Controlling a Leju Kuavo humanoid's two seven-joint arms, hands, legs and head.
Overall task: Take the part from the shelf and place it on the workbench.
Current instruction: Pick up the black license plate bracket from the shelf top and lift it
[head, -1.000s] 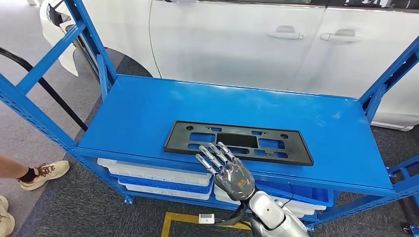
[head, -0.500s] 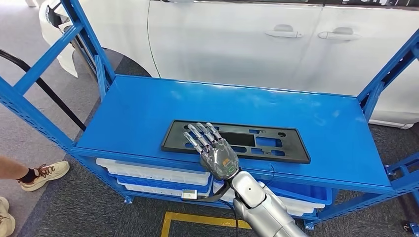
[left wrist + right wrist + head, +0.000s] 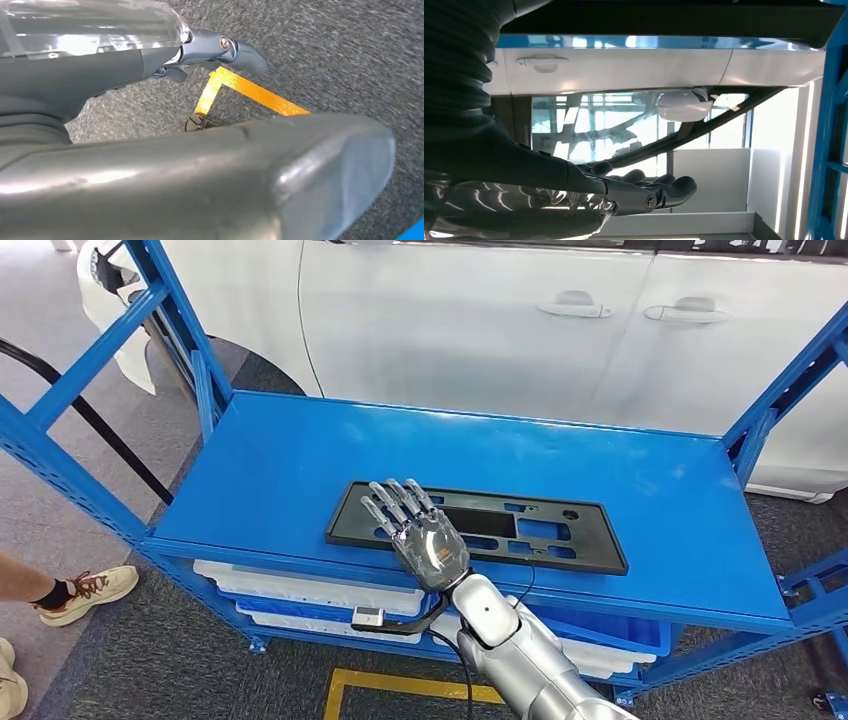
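Black plastic plate frame (image 3: 478, 525) lies ungrasped on the blue shelf (image 3: 300, 460); right hand (image 3: 420, 535) hovers above, fingers (image 3: 390, 502) spread wide; lifting and placing remain.

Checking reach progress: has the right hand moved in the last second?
Yes. The right hand moved forward and left over the black part, toward its left end.
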